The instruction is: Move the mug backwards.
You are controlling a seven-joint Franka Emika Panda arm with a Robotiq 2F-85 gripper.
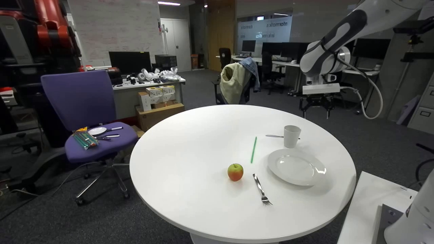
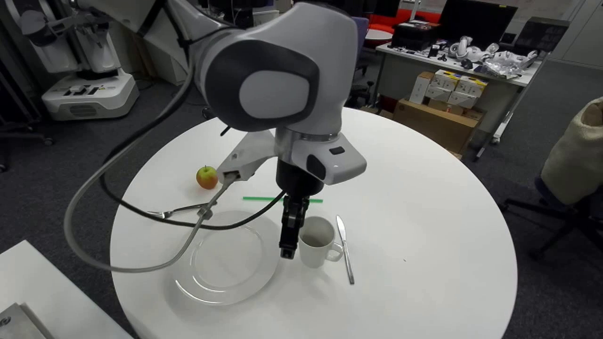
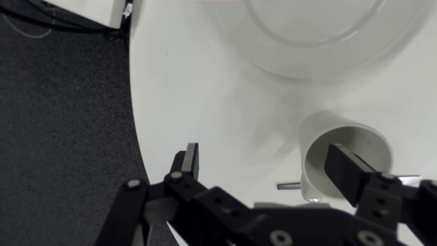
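The small white mug [image 1: 291,136] stands upright on the round white table [image 1: 190,156], beside the large white plate. It shows in both exterior views, its handle visible here [image 2: 335,253]. In the wrist view the mug [image 3: 344,135] is at the lower right, with one finger in front of its opening. My gripper [image 1: 316,114] is open and empty, in the air above the table. In the wrist view the gripper [image 3: 264,150] has its fingers wide apart, the gap left of the mug. In an exterior view the gripper [image 2: 288,252] appears between plate and mug, seen edge-on.
The plate [image 1: 295,167] is close to the mug. A knife [image 2: 346,254] lies by the mug's handle. A green straw [image 1: 254,149], an apple [image 1: 235,172] and a fork [image 1: 260,189] lie on the table. The table's edge [image 3: 136,126] shows left in the wrist view.
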